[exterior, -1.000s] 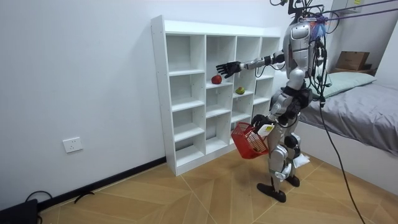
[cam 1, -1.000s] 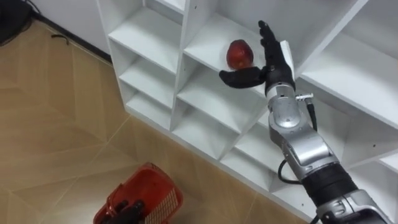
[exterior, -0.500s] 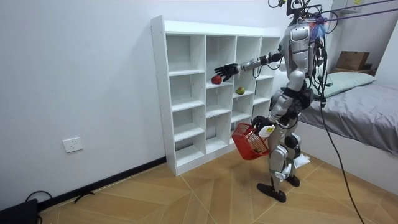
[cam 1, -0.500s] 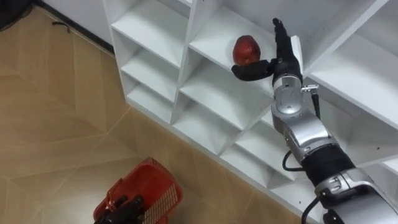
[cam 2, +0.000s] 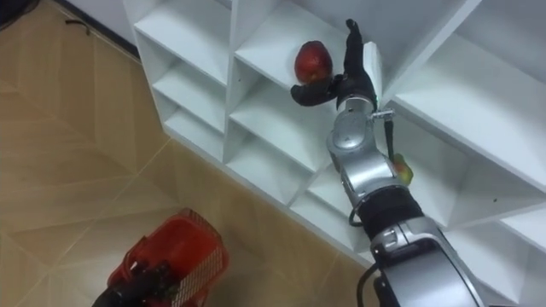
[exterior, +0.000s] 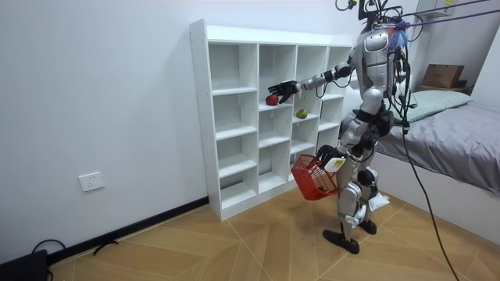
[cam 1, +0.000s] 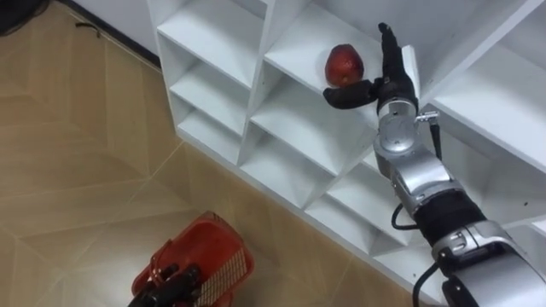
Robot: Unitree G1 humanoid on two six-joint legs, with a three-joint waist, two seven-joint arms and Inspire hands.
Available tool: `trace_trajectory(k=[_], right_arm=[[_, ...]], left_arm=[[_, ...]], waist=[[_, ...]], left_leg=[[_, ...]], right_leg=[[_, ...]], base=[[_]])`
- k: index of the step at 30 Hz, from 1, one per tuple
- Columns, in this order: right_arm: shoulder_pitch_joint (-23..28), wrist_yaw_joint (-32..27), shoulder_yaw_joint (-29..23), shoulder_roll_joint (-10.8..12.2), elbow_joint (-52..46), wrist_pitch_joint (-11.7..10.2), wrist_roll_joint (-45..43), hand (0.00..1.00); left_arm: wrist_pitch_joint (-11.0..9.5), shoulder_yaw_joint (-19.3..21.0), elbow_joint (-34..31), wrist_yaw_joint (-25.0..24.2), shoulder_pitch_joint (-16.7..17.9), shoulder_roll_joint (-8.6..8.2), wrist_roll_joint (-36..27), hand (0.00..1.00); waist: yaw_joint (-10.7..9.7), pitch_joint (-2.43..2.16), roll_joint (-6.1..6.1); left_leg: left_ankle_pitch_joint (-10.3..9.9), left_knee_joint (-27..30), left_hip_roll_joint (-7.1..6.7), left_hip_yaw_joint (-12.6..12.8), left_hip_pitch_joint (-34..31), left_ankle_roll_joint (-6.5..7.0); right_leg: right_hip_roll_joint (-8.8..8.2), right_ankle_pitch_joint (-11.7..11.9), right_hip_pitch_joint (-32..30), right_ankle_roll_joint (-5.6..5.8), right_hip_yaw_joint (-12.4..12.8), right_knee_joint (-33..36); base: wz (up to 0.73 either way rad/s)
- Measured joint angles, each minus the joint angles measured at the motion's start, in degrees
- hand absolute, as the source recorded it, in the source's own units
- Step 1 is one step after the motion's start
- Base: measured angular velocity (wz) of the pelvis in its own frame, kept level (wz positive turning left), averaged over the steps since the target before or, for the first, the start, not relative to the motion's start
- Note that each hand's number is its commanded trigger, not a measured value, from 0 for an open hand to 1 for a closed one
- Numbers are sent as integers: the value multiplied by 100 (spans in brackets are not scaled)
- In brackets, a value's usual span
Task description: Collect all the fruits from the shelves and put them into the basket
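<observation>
L-eye view, fruit: round red apple (cam 1: 343, 64) rests on an upper shelf of the white open-compartment shelf unit (cam 1: 217, 38); not yet lifted.
L-eye view, right hand (cam 1: 388, 83): just beside the apple, on its right. Fingers straight and together, pointing up; thumb spread wide, reaching below and in front of the fruit. Nothing clamped. Judged reason: the hand brackets the apple so it can close round it next.
L-eye view, basket: red plastic mesh basket (cam 1: 205, 260) hangs low over the wood-pattern floor (cam 1: 77, 170). Left hand (cam 1: 171, 283) has its fingers curled on the basket's rim or handle. Judged reason: kept mouth-up and clear of the shelves, ready to receive fruit.
R-eye view, 2nd fruit: small yellow-green fruit (cam 2: 402, 173) lies in a lower compartment, partly behind the right forearm; kind cannot be told.
Room view, stance: robot stands upright before the shelf unit, right arm stretched toward the room view's left, basket in front of its legs. Grey bed (exterior: 461, 148) lies behind it.
Writing: no labels or print legible on fruit, basket or shelves.
</observation>
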Motion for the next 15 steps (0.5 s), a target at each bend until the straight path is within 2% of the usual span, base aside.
trace_trajectory(k=[4, 8, 15], right_arm=[[-109, 0, 1, 0, 187, -11, 0, 0], [-158, 0, -1, -35, 444, -32, 1, 0], [-347, 11, -40, -34, 717, -11, 4, 0]], left_arm=[[-13, -71, 0, -56, -4, 18, -2, 100], [-17, -127, -1, -130, -29, 12, -2, 100], [-22, -138, -5, -170, -39, 9, -4, 100]], waist=[[20, 13, 14], [142, 15, 17], [163, 20, 20]], left_leg=[[0, -7, -1, -1, 0, 0], [1, -7, -2, -1, -24, 0], [3, -15, -5, -12, -80, -1]], right_leg=[[-1, 0, -7, 0, 3, 0], [-1, 0, -30, 0, 4, 1], [-3, -1, -85, 1, -3, 6]], base=[[0], [0], [0]])
